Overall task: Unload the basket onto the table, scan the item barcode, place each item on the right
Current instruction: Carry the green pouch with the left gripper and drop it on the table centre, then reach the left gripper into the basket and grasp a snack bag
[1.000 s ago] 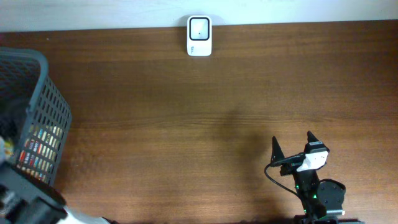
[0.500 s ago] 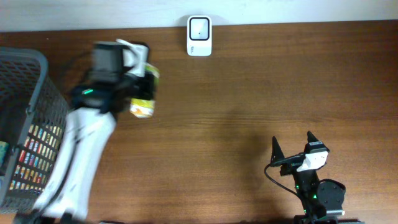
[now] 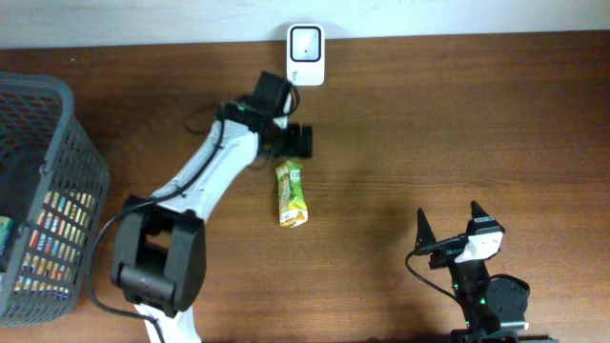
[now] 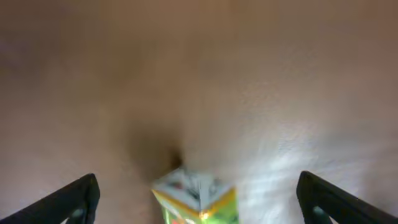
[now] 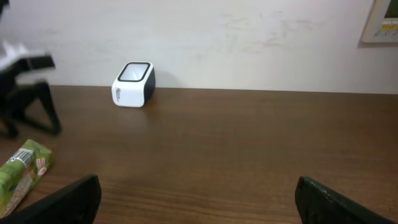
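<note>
The item, a green and yellow snack packet (image 3: 292, 193), lies flat on the wooden table, a little below the white barcode scanner (image 3: 305, 55) at the back edge. My left gripper (image 3: 296, 141) hovers just beyond the packet's upper end, open, with nothing held. In the left wrist view the packet's end (image 4: 196, 198) sits low between the spread fingers, free of both, and the left gripper (image 4: 198, 182) is open. My right gripper (image 3: 452, 231) rests open at the front right, far from the packet. The right wrist view shows the scanner (image 5: 133, 84) and the packet (image 5: 22, 174) at left; the right gripper (image 5: 198, 196) holds nothing.
A dark grey mesh basket (image 3: 57, 162) with several coloured packets inside stands at the left edge. The left arm (image 3: 200, 181) stretches diagonally from the front left toward the scanner. A white wall runs behind the table.
The left arm swung right from beside the basket to below the scanner, carrying the packet. Its jaws have opened and the packet now lies on the table. The right arm stayed still.
</note>
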Robot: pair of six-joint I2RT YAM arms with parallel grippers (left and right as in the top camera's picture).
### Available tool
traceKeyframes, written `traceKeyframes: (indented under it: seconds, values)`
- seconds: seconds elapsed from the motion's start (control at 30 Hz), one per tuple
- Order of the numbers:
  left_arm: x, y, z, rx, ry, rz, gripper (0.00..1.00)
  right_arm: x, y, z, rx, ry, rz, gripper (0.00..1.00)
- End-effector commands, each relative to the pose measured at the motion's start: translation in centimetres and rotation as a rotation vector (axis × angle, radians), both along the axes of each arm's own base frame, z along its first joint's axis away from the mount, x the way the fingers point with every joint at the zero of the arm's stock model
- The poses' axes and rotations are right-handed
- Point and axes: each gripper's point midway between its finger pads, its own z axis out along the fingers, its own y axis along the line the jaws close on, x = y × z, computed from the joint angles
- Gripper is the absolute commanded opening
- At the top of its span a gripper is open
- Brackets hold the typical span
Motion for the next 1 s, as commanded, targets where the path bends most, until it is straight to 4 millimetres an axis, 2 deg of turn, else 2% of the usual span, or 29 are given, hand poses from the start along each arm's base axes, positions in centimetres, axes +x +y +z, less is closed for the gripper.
traceKeyframes:
  seconds: [0.0,0.03,0.07,0.1,0.13,0.17,0.2,0.23,0.27,0.3,0.33,0.43,0.47,0.5,0.57,0.6,0.67,0.8,0.83,0.9,0.93,0.97]
  values:
    - [5.2,7.0,16.9,0.054,-0.388,0.101,0.99,0.0,-0.1,-0.3,0.009,0.007,-0.005,0.99]
    - [5.0,11.7,22.4,0.074,-0.492,0.166,0.99,0.0,-0.1,-0.3,0.009,0.007,-0.004,0.99]
    - [3.3,17.9,27.0,0.091,-0.565,0.297,0.99,0.0,-0.1,-0.3,0.009,0.007,-0.004,0.99]
    - [0.7,23.8,29.6,0.121,-0.602,0.435,0.99,0.0,-0.1,-0.3,0.009,0.007,-0.005,0.99]
    - [-2.5,29.7,30.7,0.162,-0.598,0.583,0.99,0.0,-0.1,-0.3,0.009,0.007,-0.005,0.99]
    - [-7.0,37.0,30.2,0.227,-0.535,0.802,0.99,0.0,-0.1,-0.3,0.009,0.007,-0.005,0.99]
    - [-10.3,41.5,28.3,0.262,-0.446,0.944,0.99,0.0,-0.1,-0.3,0.009,0.006,-0.004,0.98]
    - [-11.7,43.3,26.9,0.262,-0.397,1.012,0.99,0.0,-0.1,-0.3,0.009,0.006,-0.004,0.99]
    - [-13.4,45.8,23.9,0.262,-0.312,1.094,0.99,0.0,-0.1,-0.3,0.009,0.007,-0.004,0.99]
    - [-14.4,48.1,20.0,0.257,-0.221,1.148,0.99,0.0,-0.1,-0.3,0.009,0.007,-0.004,0.99]
    - [-14.4,48.9,16.2,0.252,-0.136,1.141,1.00,0.0,-0.1,-0.3,0.009,0.007,-0.004,0.99]
    - [-13.3,49.6,7.3,0.233,0.065,1.037,0.99,0.0,-0.1,-0.3,0.009,0.007,-0.005,0.99]
    - [-12.4,49.1,3.9,0.178,0.131,0.962,0.99,0.0,-0.1,-0.3,0.009,0.006,-0.005,0.99]
    - [-11.8,48.8,1.9,0.146,0.161,0.904,0.99,0.0,-0.1,-0.3,0.009,0.007,-0.004,0.99]
    - [-11.3,48.4,-0.5,0.129,0.195,0.784,1.00,0.0,-0.1,-0.3,0.009,0.007,-0.005,0.99]
    - [-11.3,48.4,-0.9,0.138,0.201,0.742,0.99,0.0,-0.1,-0.3,0.009,0.007,-0.004,0.98]
    - [-11.1,48.6,-3.5,0.157,0.233,0.603,1.00,0.0,-0.1,-0.3,0.009,0.006,-0.004,0.99]
    - [-11.1,48.7,-5.6,0.169,0.253,0.494,0.99,0.0,-0.1,-0.3,0.009,0.006,-0.004,0.99]
    - [-11.2,48.6,-6.3,0.159,0.270,0.491,0.95,0.0,-0.1,-0.3,0.009,0.007,-0.004,0.98]
    - [-11.2,48.5,-6.6,0.156,0.274,0.491,0.43,0.0,-0.1,-0.3,0.009,0.006,-0.004,0.98]
    - [-11.1,48.6,-6.6,0.159,0.270,0.492,0.21,0.0,-0.1,-0.3,0.009,0.007,-0.004,0.99]
    - [-11.1,48.7,-6.6,0.160,0.267,0.493,0.13,0.0,-0.1,-0.3,0.009,0.007,-0.005,0.99]
